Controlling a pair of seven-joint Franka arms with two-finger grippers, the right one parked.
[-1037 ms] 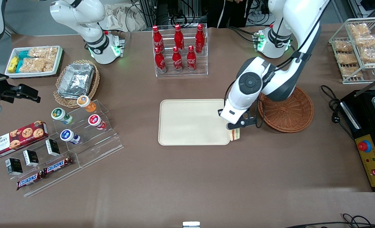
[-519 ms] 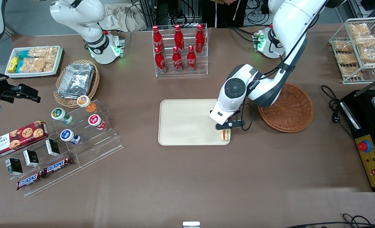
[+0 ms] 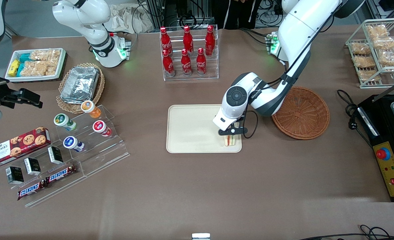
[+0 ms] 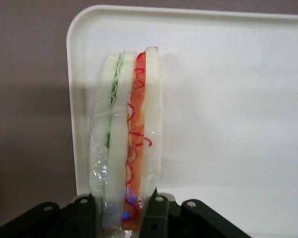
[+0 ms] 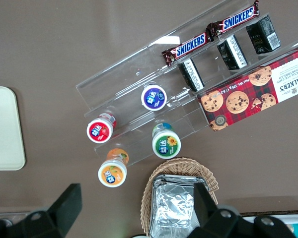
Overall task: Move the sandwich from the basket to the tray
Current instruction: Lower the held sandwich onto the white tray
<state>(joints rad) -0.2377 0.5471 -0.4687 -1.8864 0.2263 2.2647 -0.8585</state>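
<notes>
My left gripper point(image 3: 229, 132) is shut on the sandwich point(image 3: 229, 140), a wrapped wedge of white bread with red and green filling. It hangs just above the cream tray point(image 3: 193, 128), over the tray corner nearest the front camera on the basket's side. In the left wrist view the sandwich point(image 4: 126, 134) stands edge-on between the two black fingers point(image 4: 158, 213), with the tray point(image 4: 228, 99) beneath it. The reddish-brown wicker basket point(image 3: 300, 112) lies beside the tray toward the working arm's end, with nothing in it.
A clear rack of red cola bottles point(image 3: 187, 50) stands farther from the front camera than the tray. A foil-filled tan basket point(image 3: 80, 85), an acrylic stand with yogurt cups point(image 3: 83, 130) and snack bars lie toward the parked arm's end. A black control box point(image 3: 388, 146) sits at the working arm's end.
The gripper has carried the sandwich sideways from just off the tray's edge to over the tray's corner, away from the basket.
</notes>
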